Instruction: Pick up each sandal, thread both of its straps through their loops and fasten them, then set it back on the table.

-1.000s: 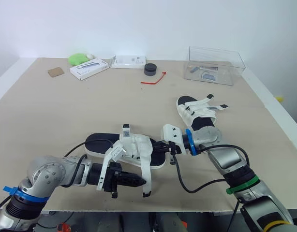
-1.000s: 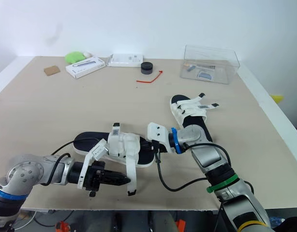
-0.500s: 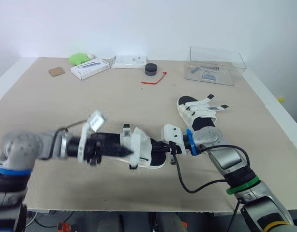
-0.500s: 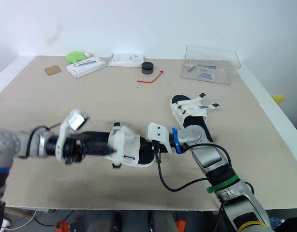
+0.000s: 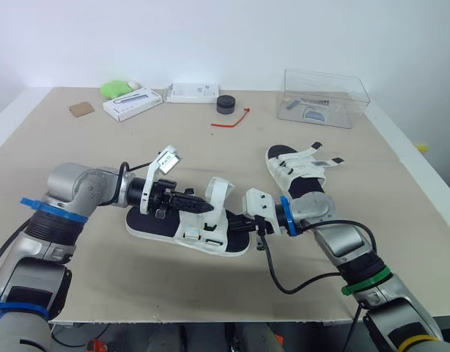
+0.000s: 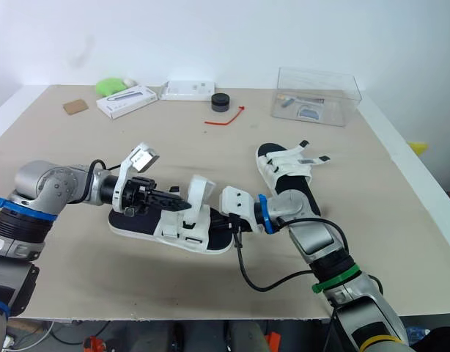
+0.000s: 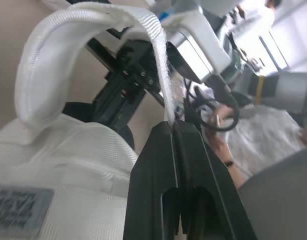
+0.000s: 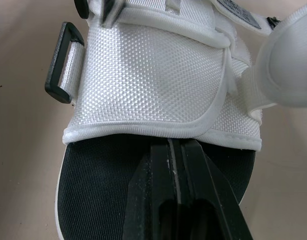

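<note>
Working on the sandal [image 5: 182,229] lying flat at 6 o'clock on the worktop [image 5: 210,154], with the second sandal [image 5: 302,172] resting well apart at 2 o'clock from it.

Pinching the strap [image 7: 156,42] in the left claw [image 7: 172,125], fingers clamped tight on the webbing where it comes down from its raised arch.

Reaching in from 3 o'clock with the right claw [image 8: 174,145], fingers together over the dark footbed [image 8: 98,200], tips just at the hem of the white upper [image 8: 148,85]; not possible to tell whether gripping anything or merely pressing down.

Judging this as the threading step: getting the strap end to the black loop [image 8: 63,62] at the edge of the upper.

Doing it well probably means:
- pulling along the line of the webbing, not across it, avoiding a twist
- holding close enough to the free end for it to stay stiff and pointed at the slot
- pressing the footbed firmly with the right claw, stopping the sandal from sliding toward 9 o'clock under the pull
- approaching the loop flat, with the strap's face level with the slot
- easing tension only once the end is through, then folding it back to fasten
</note>
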